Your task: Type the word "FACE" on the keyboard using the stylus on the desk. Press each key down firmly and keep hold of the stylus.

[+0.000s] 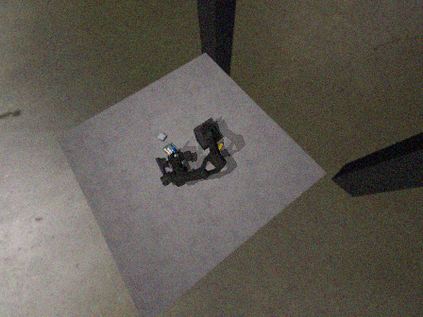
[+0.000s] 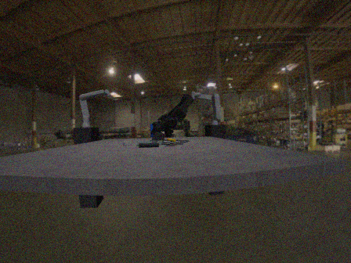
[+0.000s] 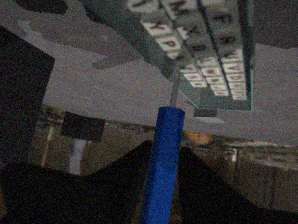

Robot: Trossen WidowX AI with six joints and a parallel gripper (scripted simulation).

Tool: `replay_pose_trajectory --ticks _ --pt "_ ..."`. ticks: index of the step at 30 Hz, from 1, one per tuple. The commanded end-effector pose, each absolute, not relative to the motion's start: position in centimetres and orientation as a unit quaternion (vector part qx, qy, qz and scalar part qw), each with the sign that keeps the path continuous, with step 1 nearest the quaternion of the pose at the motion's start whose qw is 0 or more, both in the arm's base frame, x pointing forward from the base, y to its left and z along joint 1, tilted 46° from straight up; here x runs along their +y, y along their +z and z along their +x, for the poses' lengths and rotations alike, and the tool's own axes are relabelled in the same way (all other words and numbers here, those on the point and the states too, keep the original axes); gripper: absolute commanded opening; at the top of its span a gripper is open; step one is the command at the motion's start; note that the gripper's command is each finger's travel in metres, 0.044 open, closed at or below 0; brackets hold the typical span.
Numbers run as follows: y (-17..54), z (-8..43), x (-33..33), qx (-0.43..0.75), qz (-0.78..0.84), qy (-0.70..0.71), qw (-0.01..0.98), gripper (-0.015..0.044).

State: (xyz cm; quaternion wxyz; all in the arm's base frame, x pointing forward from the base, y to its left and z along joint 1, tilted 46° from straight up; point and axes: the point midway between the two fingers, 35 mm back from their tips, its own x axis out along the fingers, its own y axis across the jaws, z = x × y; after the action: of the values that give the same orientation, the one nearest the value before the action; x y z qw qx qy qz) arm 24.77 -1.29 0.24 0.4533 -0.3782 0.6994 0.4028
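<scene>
the blue stylus [image 1: 175, 149] [image 2: 151, 130] [image 3: 164, 162] is gripped by the nearly closed end effector [image 1: 176, 157] [image 2: 155, 133] [image 3: 165, 149], its tip pointing toward the keyboard [image 1: 168, 149] [image 2: 148, 145] [image 3: 252, 75]

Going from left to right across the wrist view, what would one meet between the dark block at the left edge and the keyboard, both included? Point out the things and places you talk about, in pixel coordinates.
Dark block [image 3: 22, 90] → pale robot arm [image 3: 76, 156] → blue stylus [image 3: 164, 165] → keyboard [image 3: 252, 85]

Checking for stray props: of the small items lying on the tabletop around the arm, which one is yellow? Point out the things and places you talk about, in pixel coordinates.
The small yellow piece [image 1: 220, 146] [image 2: 171, 139] beside the black arm's curved middle section in the top view; the small block [image 1: 161, 136] beyond the keyboard [image 1: 168, 149] [image 3: 200, 52] is pale.
</scene>
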Motion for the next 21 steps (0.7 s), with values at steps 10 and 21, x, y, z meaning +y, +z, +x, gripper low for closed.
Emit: replay_pose_trajectory --ticks 10,21 --pt "-0.19 24.86 -0.84 0.700 -0.376 0.402 0.455 0.0081" --pt "-0.53 24.92 -0.50 0.700 -0.376 0.403 0.455 0.0081"
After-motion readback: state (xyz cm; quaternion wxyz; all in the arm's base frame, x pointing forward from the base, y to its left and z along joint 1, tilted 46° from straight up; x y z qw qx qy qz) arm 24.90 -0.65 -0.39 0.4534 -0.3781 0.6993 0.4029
